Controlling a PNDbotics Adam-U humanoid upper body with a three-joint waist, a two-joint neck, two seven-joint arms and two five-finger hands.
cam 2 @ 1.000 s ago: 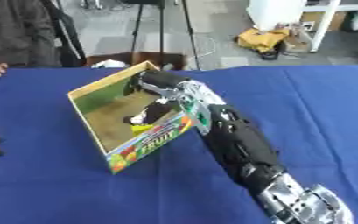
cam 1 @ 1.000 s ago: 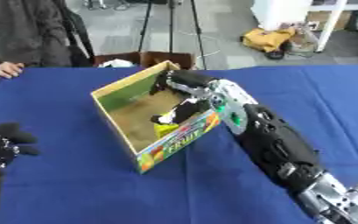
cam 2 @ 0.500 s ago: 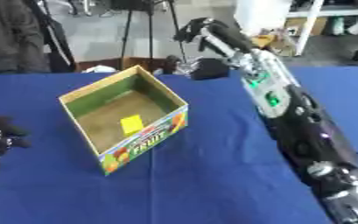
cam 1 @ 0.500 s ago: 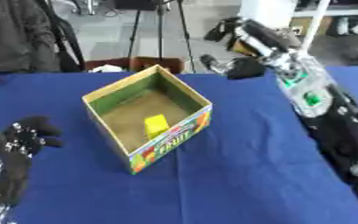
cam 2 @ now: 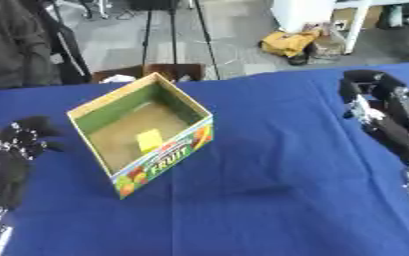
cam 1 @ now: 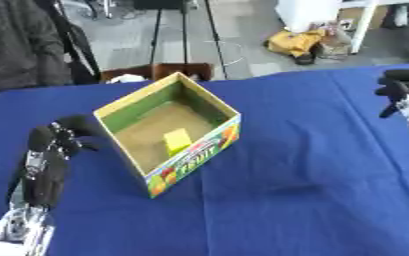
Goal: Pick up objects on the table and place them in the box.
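An open cardboard box [cam 1: 195,155] with green inner walls and a fruit print on its front stands on the blue table. A small yellow block [cam 1: 177,141] lies on its brown floor. My left hand [cam 1: 52,141] hovers just left of the box, fingers curled, holding nothing. My right hand [cam 2: 369,92] is at the right edge, well away from the box, fingers curled and empty.
The blue tablecloth [cam 1: 312,180] spreads wide in front and to the right of the box. Beyond the far edge stand a tripod [cam 1: 186,30], a yellow bag [cam 1: 297,42] on the floor and a person in dark clothes at the upper left.
My right hand came out of the box, leaving the yellow block inside, and swung away to the right edge. My left hand moved closer to the box. The camera has shifted.
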